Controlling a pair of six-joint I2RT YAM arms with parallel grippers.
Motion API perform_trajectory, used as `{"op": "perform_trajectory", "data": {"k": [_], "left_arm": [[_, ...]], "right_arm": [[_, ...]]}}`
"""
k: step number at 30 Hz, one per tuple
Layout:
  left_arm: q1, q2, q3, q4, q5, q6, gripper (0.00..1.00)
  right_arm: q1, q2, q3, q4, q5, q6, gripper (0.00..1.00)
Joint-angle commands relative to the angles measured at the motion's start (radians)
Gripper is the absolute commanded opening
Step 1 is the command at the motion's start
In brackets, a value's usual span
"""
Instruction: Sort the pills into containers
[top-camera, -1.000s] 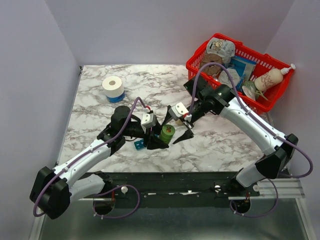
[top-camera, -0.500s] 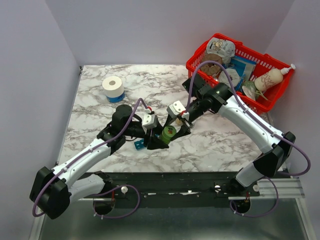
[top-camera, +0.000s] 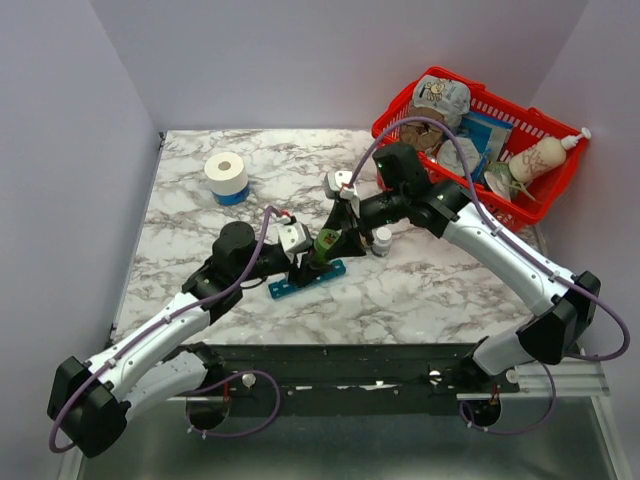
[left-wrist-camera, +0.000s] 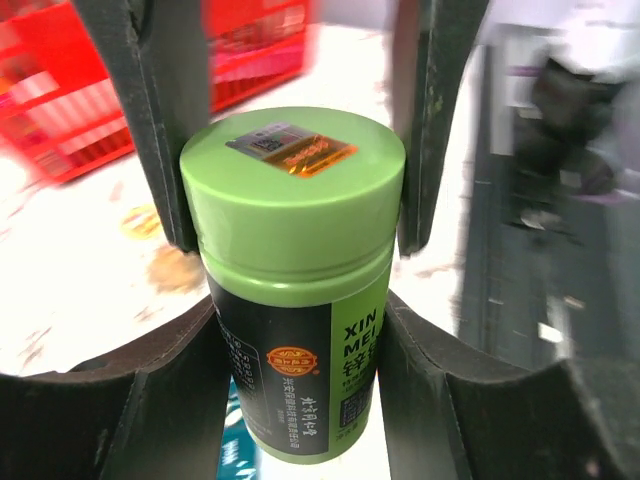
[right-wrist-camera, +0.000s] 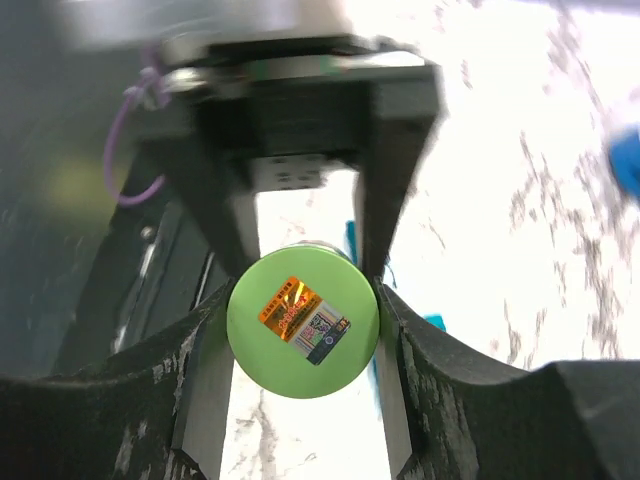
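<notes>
A small green pill bottle (top-camera: 324, 246) with a green cap is held above the marble table between both grippers. My left gripper (top-camera: 311, 263) is shut on the bottle's labelled body (left-wrist-camera: 290, 380). My right gripper (top-camera: 334, 236) is shut on its cap (right-wrist-camera: 303, 322) from above; its two fingers (left-wrist-camera: 150, 120) also show on either side of the cap in the left wrist view. The teal-blue pill organiser (top-camera: 303, 283) lies on the table just under the bottle, its lids hidden from me; slivers of it show in the left wrist view (left-wrist-camera: 240, 450) and the right wrist view (right-wrist-camera: 432, 322).
A small white bottle (top-camera: 382, 240) stands just right of the grippers. A red mesh basket (top-camera: 380, 128) full of items sits at the back right. A white tape roll (top-camera: 226, 173) on a blue base stands at the back left.
My right gripper moved back a little and closed on the bottle's cap. The left gripper shifted the bottle up and back a little, so more of the teal organiser shows.
</notes>
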Motion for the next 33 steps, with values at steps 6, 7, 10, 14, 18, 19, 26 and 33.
{"op": "perform_trajectory", "data": {"k": [6,7,10,14,18,19,26,33], "left_arm": [[-0.077,0.033,0.101,0.300,-0.628,0.087,0.00],[-0.077,0.037,0.096,0.301,-0.638,0.079,0.00],[-0.075,0.039,0.073,0.294,-0.587,0.066,0.00],[-0.029,0.069,0.061,0.204,-0.162,0.069,0.00],[0.017,0.097,0.023,0.172,0.092,0.030,0.00],[0.023,0.094,0.017,0.156,0.118,0.035,0.00],[0.044,0.124,0.062,0.035,0.368,0.046,0.00],[0.044,0.174,0.129,-0.039,0.456,0.046,0.00]], "right_arm": [[0.011,0.054,-0.088,0.117,0.437,0.603,0.34],[0.009,0.051,-0.082,0.116,0.440,0.604,0.36],[0.001,0.043,-0.045,0.109,0.382,0.558,0.50],[-0.011,0.031,0.080,0.003,0.229,0.358,0.85],[-0.011,-0.036,0.148,-0.058,0.159,0.141,1.00],[-0.012,-0.050,0.151,-0.065,0.152,0.054,1.00],[-0.012,-0.033,0.141,-0.607,-0.075,-0.849,1.00],[0.007,0.042,0.114,-0.644,-0.183,-0.938,0.99]]}}
